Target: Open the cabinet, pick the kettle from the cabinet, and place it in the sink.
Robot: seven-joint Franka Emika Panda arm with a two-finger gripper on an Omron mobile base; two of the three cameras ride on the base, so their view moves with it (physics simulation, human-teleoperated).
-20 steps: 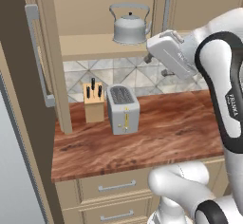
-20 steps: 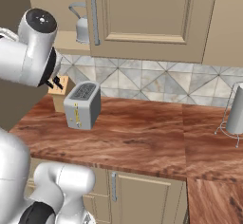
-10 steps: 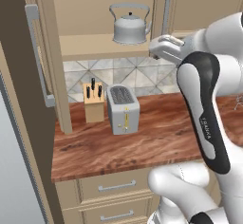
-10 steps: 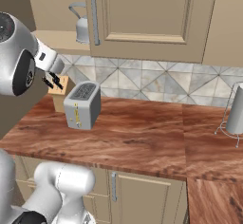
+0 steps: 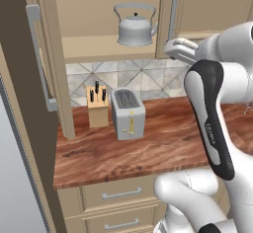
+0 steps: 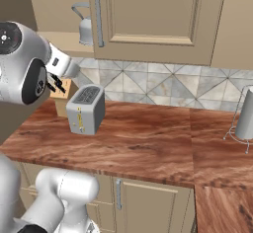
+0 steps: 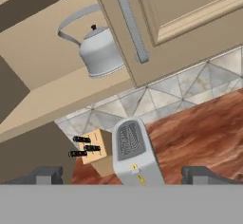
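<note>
The cabinet's left door stands swung open; its right door is closed, and the same door shows in the hand view. The silver-grey kettle sits upright on the bare shelf, apart from the gripper, and its edge peeks past the closed door. My gripper hangs just below the closed door's lower edge, to the right of and lower than the kettle. In the hand view the kettle lies up and to the left, and the gripper is open with nothing between its fingertips. The sink is out of view.
A silver toaster and a wooden knife block stand on the wood-grain counter below the shelf. The closed door's long bar handle hangs close to the kettle. A silver holder stands far right. Drawers sit under the counter.
The arm has refolded: its elbow and forearm swung in front of the counter in the left base view. The hand stayed near the closed door's lower edge. The gripper stayed open.
</note>
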